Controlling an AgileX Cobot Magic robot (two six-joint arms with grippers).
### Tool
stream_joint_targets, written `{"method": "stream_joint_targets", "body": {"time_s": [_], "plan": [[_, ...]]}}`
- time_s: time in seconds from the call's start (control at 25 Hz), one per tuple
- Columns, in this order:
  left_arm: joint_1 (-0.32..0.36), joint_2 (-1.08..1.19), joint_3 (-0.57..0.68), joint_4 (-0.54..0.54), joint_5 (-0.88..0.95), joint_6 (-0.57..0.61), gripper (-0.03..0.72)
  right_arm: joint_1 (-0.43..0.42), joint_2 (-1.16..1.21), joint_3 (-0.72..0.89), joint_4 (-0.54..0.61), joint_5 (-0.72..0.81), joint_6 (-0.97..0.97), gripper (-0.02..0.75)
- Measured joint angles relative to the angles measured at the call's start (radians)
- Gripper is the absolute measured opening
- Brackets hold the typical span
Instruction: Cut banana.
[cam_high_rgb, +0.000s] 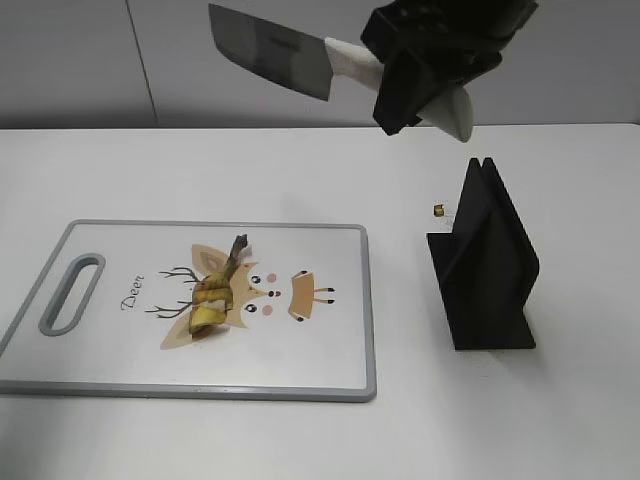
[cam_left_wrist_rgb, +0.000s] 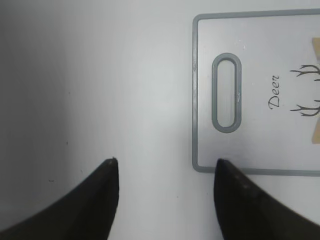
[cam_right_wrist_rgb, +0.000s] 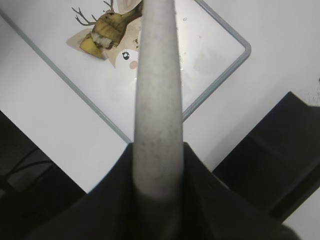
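A short, browned piece of banana (cam_high_rgb: 215, 292) lies on the white cutting board (cam_high_rgb: 120, 370) with a deer drawing, near its middle. It also shows in the right wrist view (cam_right_wrist_rgb: 106, 32). My right gripper (cam_high_rgb: 412, 82) is shut on the white handle of a knife (cam_high_rgb: 272, 52) and holds it high above the table, blade pointing left. In the right wrist view the knife handle (cam_right_wrist_rgb: 156, 85) runs up from the gripper (cam_right_wrist_rgb: 157, 165). My left gripper (cam_left_wrist_rgb: 165, 172) is open and empty above the table, just off the board's handle end (cam_left_wrist_rgb: 226, 92).
A black knife stand (cam_high_rgb: 485, 262) stands on the white table right of the board. It also shows in the right wrist view (cam_right_wrist_rgb: 270, 160). A small dark-yellow object (cam_high_rgb: 439, 209) lies behind the stand.
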Motion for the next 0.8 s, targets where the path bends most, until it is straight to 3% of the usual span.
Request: {"method": "stream_joint_targets", "body": {"time_s": [0.28,0.56,0.8], "plan": [[0.000,-0.210,0.112,-0.007,0.001,0.000,0.581,0.000,-0.156,0.173,0.004,-0.002,0.185,0.160],[0.000,-0.469,0.285,-0.008,-0.003,0.000,0.581,0.000,-0.312,0.356,0.004,-0.120,0.291,0.160],[0.000,-0.694,0.462,-0.010,-0.018,0.000,0.581,0.000,-0.412,0.480,-0.083,-0.165,0.422,0.160]]}}
